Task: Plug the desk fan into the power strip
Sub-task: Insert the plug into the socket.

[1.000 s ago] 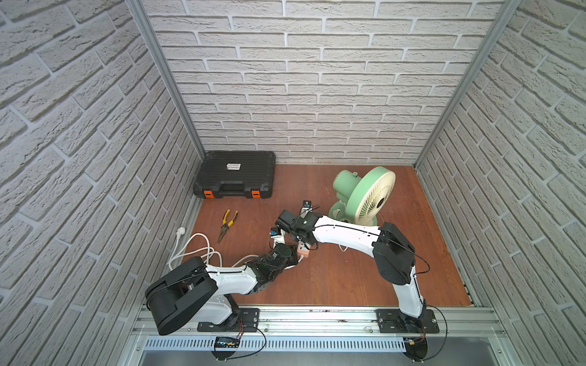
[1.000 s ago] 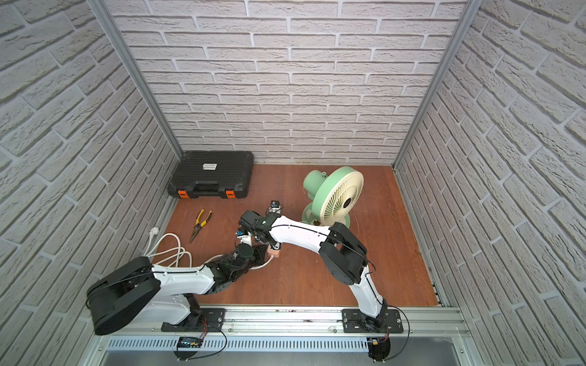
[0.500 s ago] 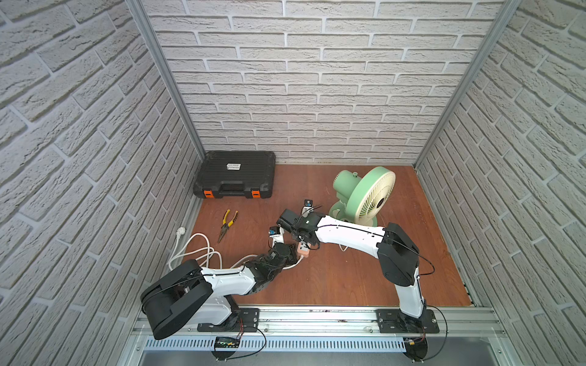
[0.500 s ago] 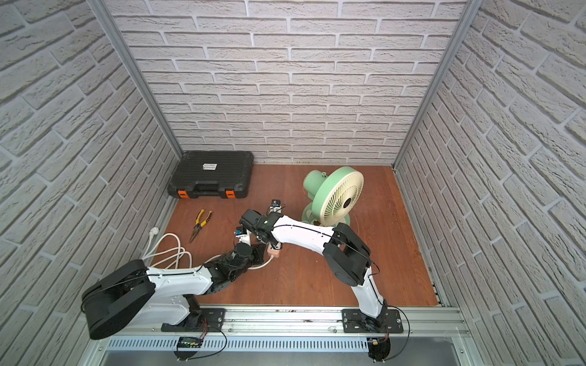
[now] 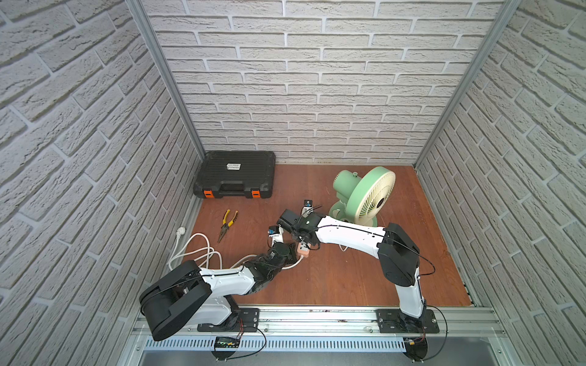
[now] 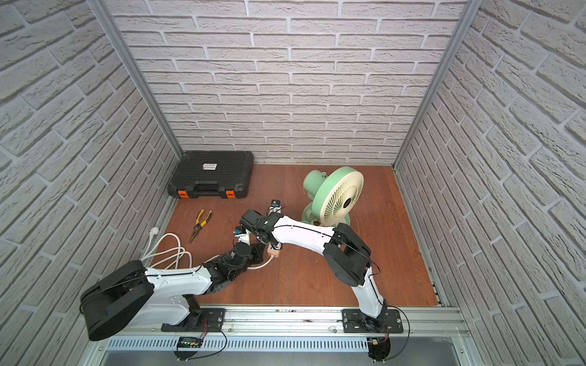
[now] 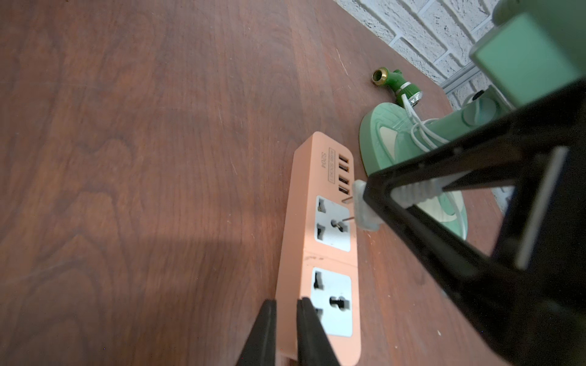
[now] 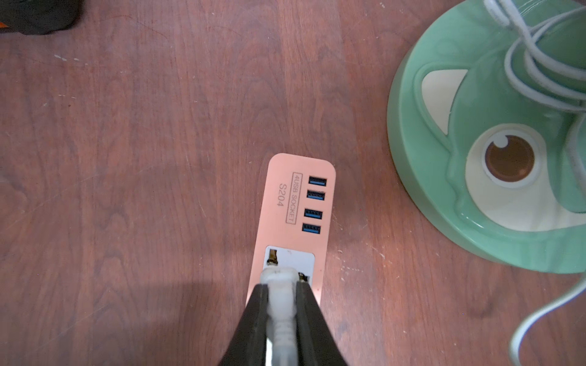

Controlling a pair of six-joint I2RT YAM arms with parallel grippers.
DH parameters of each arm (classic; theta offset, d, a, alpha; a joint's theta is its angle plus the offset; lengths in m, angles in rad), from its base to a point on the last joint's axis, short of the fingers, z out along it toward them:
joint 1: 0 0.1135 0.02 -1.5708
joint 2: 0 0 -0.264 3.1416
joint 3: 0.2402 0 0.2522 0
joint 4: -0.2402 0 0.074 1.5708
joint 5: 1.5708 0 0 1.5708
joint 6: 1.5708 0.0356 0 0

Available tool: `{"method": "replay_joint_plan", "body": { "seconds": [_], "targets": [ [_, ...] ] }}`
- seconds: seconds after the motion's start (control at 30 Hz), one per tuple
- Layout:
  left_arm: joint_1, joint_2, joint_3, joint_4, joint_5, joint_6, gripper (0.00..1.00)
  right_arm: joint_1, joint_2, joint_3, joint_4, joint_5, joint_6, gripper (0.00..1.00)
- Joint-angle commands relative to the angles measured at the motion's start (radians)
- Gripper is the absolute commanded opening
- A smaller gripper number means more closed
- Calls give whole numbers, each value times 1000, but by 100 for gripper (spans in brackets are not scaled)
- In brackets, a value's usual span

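The peach power strip [image 7: 304,202] lies flat on the wooden floor, left of the mint-green desk fan [image 5: 367,196] in both top views. My left gripper [image 7: 287,304] is nearly shut on nothing, just over the power strip's long side edge at the cable end. My right gripper [image 8: 280,286] is shut on the fan's small white plug [image 8: 279,275]. It holds the plug right over the socket [image 7: 333,225] nearest the USB ports [image 8: 314,206]. In the left wrist view the two thin prongs are bare; one tip touches a socket hole. The thin white cord [image 8: 532,73] runs back to the fan's round base [image 8: 475,158].
A black toolcase [image 5: 236,174] sits at the back left, yellow-handled pliers [image 5: 227,221] lie in front of it. The strip's thick white cable [image 5: 196,250] is coiled by the left wall. A green hose fitting with a brass end [image 7: 396,84] lies beyond the fan base.
Both arms stay almost where they were over the strip; the grip on the plug looks the same.
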Motion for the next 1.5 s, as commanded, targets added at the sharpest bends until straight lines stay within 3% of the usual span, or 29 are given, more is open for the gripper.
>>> {"method": "replay_joint_plan", "body": {
  "seconds": [0.0, 0.73, 1.1, 1.47],
  "targets": [
    [6, -14, -14, 9, 2, 22, 17, 9, -74, -3, 4, 28, -7, 3],
    [7, 34, -30, 71, 25, 15, 15, 9, -18, 23, -8, 26, 5, 3],
    [22, 137, -20, 157, 77, 16, 9, 8, -12, -14, 14, 20, 4, 3],
    [23, 82, 8, 81, 73, 26, 5, -1, -5, -5, 24, 8, -8, 3]
  ]
}}
